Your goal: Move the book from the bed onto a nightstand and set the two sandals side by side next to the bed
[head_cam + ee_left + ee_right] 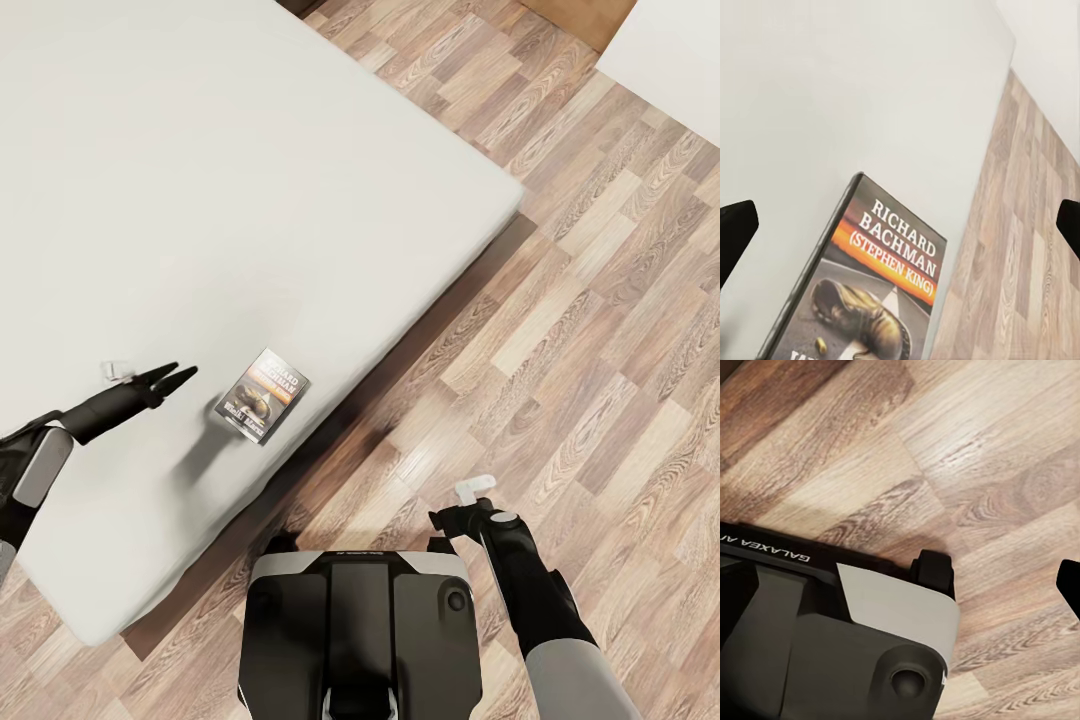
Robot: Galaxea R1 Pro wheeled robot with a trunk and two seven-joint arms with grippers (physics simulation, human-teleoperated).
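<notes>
Lying near bed (200,150) edge (book (262,396))

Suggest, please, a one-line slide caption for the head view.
Left gripper open above the bed, beside the book lying near the mattress edge.

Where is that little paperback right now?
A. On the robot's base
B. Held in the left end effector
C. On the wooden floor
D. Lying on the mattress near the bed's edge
D: the book lies flat on the bed close to its edge, with the open left end effector beside it, not touching.
</notes>
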